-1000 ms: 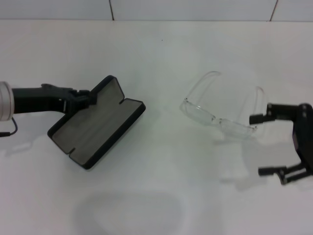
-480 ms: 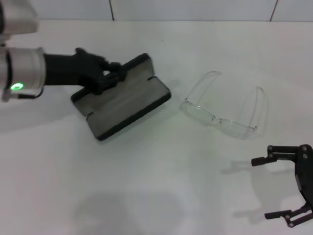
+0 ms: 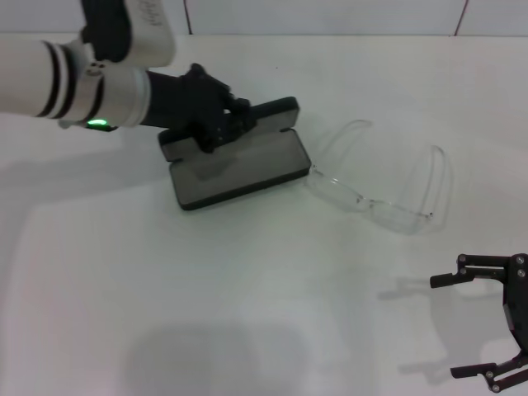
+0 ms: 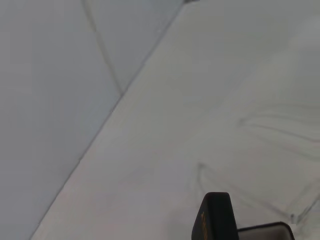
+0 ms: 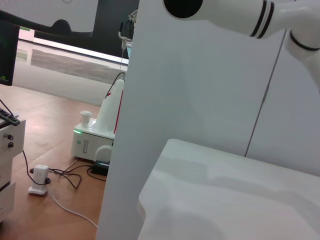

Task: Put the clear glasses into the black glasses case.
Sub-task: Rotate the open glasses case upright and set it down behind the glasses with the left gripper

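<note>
The black glasses case (image 3: 239, 169) lies open on the white table, grey lining up, its lid raised at the far side. My left gripper (image 3: 231, 124) reaches in from the upper left and is shut on that lid. The case's right end almost touches the clear glasses (image 3: 375, 198), which rest on the table with both temple arms unfolded and pointing away from me. In the left wrist view the lid's edge (image 4: 212, 220) with gold lettering shows, with faint outlines of the glasses (image 4: 270, 130) beyond. My right gripper (image 3: 464, 326) hangs open at the near right, well clear of the glasses.
The white table (image 3: 247, 313) runs back to a tiled wall (image 3: 330, 15). The right wrist view shows a white panel (image 5: 200, 75), a floor with cables and a white device (image 5: 97, 135), off the table.
My left arm has carried the open case rightward until it sits beside the glasses. The right gripper has drawn back from the glasses toward the near right corner.
</note>
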`<state>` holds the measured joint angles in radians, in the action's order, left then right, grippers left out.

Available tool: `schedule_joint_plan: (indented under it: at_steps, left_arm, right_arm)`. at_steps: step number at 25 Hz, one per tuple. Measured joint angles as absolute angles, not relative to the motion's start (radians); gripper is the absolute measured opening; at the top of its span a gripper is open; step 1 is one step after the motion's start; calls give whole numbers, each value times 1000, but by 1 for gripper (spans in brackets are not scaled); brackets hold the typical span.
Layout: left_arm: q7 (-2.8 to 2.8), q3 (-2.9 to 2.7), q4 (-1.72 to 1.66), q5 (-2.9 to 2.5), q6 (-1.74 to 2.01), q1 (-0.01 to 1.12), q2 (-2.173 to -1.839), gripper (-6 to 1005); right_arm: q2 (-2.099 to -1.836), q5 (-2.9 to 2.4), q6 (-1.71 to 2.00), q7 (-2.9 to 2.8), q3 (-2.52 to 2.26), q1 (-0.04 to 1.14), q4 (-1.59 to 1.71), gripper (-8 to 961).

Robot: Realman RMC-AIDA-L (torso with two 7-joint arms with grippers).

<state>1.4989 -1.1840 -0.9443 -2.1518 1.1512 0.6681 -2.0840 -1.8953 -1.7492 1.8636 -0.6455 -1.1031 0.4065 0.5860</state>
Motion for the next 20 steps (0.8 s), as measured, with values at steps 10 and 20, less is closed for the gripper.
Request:
schedule_joint_plan:
  at_steps: [10,20]
  left_arm:
    - [1508,-1297,-946,-2141,1198,708,-2087,216]
    - [1519,-1360,-967,-2138,1202,707,-2091,214]
  right_arm:
    - [-1896,-1748,1865,-645,-1103,406,586,887]
    - [-1903,-1746,1866,-648,-1096,388,591,886]
